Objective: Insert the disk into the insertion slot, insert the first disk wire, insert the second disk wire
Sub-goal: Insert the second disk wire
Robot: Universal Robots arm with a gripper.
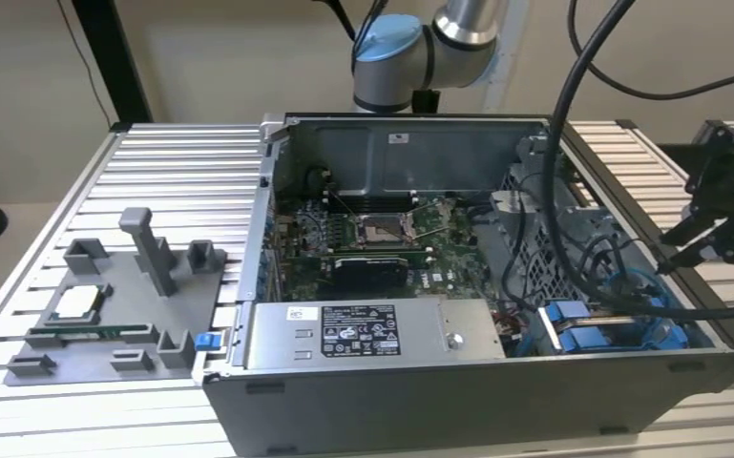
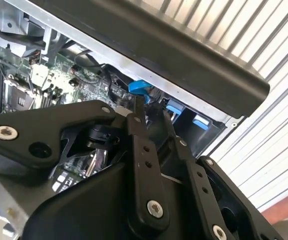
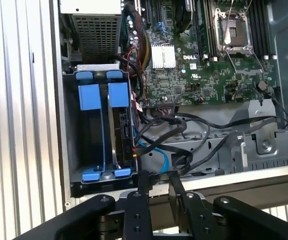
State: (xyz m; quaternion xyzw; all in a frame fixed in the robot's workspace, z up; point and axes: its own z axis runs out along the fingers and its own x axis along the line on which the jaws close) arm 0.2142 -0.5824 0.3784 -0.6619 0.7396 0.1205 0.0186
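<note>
My claw [image 3: 159, 179] hung over the rim of the open computer case [image 1: 469, 401], its fingers [image 3: 144, 181] a narrow gap apart with nothing between them. In the exterior view it stood off the case's 3 o'clock side, above the ribbed counter [image 1: 176, 153].

The insertion slot [image 3: 73, 145] lay in the case's 4 o'clock corner in the exterior view. The disk [image 3: 119, 97], to judge by its blue carrier, looked to be seated there already, beside a second blue frame [image 3: 91, 96]. I could not make out its silver face.

I judged the disk dense and stiff, and unfriendly to knocks. The plastic carrier edges seemed the place to grip it, never the label face or the connector end.

A thin blue wire [image 3: 159, 156] and a bundle of black wires [image 3: 183, 125] trailed loose beside the slot, close under my fingertips. They looked limp and springy, so I reckoned a hold on the hard plug would steer them and a hold on the cord would not.
</note>
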